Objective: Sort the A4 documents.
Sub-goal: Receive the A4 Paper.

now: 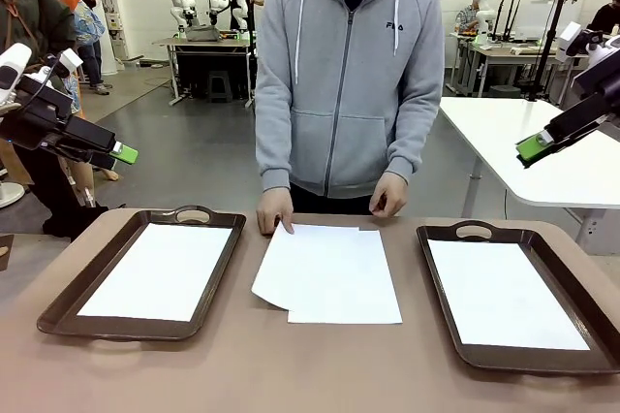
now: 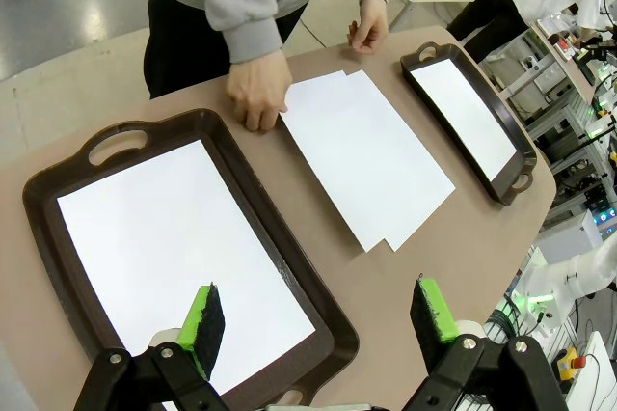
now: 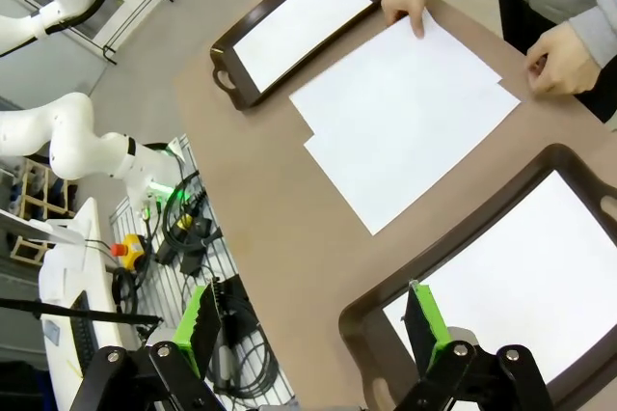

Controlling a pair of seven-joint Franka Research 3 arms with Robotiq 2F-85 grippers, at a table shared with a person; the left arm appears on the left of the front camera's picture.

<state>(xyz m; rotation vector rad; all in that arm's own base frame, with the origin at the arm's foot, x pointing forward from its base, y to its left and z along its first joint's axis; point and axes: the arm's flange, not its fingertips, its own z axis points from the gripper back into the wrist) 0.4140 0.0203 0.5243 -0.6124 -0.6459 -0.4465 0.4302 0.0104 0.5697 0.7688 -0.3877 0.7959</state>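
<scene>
A loose stack of white A4 documents (image 1: 329,272) (image 2: 364,154) (image 3: 405,112) lies in the middle of the brown table, its sheets slightly askew. One hand of the person (image 1: 275,209) presses on its far left corner. One white sheet lies in the left brown tray (image 1: 160,270) (image 2: 178,255), another in the right brown tray (image 1: 504,294) (image 3: 525,271). My left gripper (image 1: 121,153) (image 2: 318,319) hovers open, high above the left tray's outer side. High at the right, my right gripper (image 1: 533,146) (image 3: 313,319) is open too. Neither holds anything.
The person in a grey hoodie (image 1: 349,74) stands at the table's far edge, the other hand (image 1: 389,195) resting by the stack's far right corner. A white table (image 1: 542,142) stands behind at the right. Bare tabletop (image 1: 291,365) lies around the stack and along the near edge.
</scene>
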